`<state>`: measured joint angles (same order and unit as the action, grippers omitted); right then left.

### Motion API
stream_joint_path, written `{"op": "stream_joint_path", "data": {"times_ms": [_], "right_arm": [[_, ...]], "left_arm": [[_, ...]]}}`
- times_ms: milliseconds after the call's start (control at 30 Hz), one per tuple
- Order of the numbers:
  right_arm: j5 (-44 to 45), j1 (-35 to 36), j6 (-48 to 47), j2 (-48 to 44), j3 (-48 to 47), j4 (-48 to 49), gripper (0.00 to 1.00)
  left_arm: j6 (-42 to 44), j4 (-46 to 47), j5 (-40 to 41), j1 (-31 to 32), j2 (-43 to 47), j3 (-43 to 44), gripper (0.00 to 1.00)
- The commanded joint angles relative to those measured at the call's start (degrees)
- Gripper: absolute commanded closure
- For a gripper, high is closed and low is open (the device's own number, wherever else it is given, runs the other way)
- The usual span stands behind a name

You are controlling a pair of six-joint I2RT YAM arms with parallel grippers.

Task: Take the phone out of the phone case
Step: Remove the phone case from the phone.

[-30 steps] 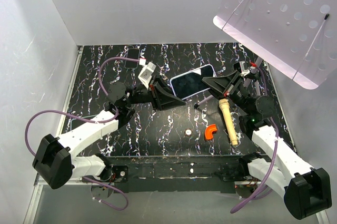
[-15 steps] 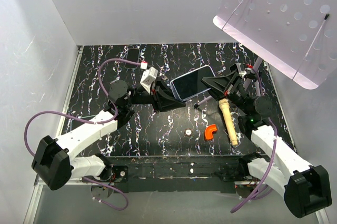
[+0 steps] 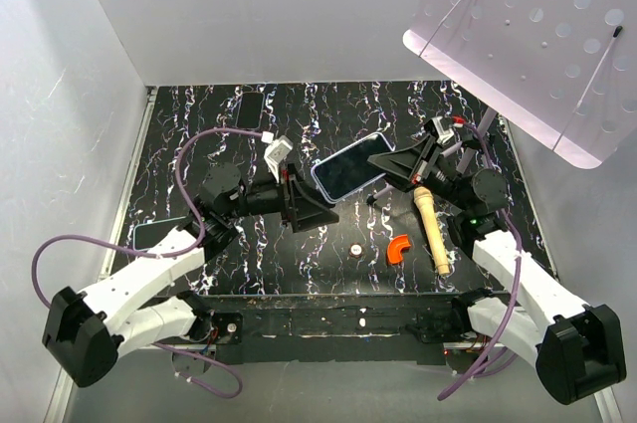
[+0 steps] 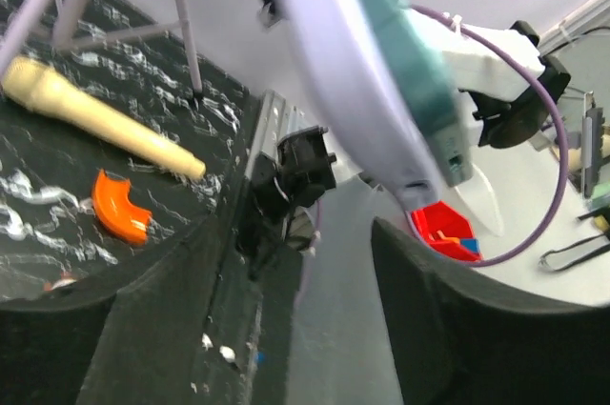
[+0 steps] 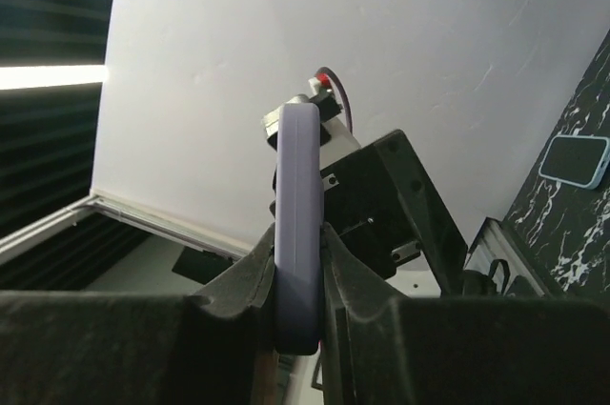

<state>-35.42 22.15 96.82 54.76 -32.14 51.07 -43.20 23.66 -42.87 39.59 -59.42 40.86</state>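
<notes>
The phone (image 3: 350,166), dark screen up, sits inside its lavender phone case (image 3: 324,182) and hangs tilted above the table's middle. My right gripper (image 3: 395,160) is shut on its right end. In the right wrist view the case's edge (image 5: 297,195) is pinched between both pads of the right gripper (image 5: 298,267). My left gripper (image 3: 323,207) stands open just below and left of the phone, apart from it. In the left wrist view the case (image 4: 348,71) passes above the left gripper (image 4: 324,276), with nothing between its fingers.
On the black marbled table (image 3: 299,244) lie a cream cylinder (image 3: 431,230), an orange curved piece (image 3: 399,248) and a small round piece (image 3: 355,249). Other phones lie at the back (image 3: 251,107) and left (image 3: 159,232). A perforated board (image 3: 537,35) on thin legs overhangs the right.
My left gripper has opened, let go of the cased phone and drawn back toward the near left. The right gripper keeps its hold and has shifted the phone slightly left.
</notes>
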Motion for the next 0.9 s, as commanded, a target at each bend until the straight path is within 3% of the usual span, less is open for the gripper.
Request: {"op": "stream_joint_path", "data": {"times_ms": [0,133,267,533,700,867], "right_arm": [[-2.4,-0.2,-3.3,0.1,-5.0,4.8,0.99],[-4.9,-0.5,-10.0,1.9,-6.5,0.3,0.99],[-8.4,-0.5,-19.2,2.1,-9.2,-9.7,0.99],[-16.5,-0.5,-27.7,2.0,-11.5,-17.1,0.99],[-17.3,-0.5,-28.4,0.9,-10.8,-18.7,0.99],[-16.8,-0.5,-28.4,0.0,-10.0,-18.9,0.99]], "left_arm": [[7.9,-21.9,-6.6,-0.7,5.7,1.8,0.29],[11.5,-32.0,-12.4,-0.6,12.0,4.5,0.26],[8.9,-37.9,-12.1,-0.6,15.6,10.3,0.32],[2.7,-50.5,7.1,-0.7,11.1,24.2,0.32],[4.3,-52.5,6.5,-0.7,6.3,25.8,0.31],[6.4,-52.1,5.6,-0.7,5.2,24.4,0.44]]}}
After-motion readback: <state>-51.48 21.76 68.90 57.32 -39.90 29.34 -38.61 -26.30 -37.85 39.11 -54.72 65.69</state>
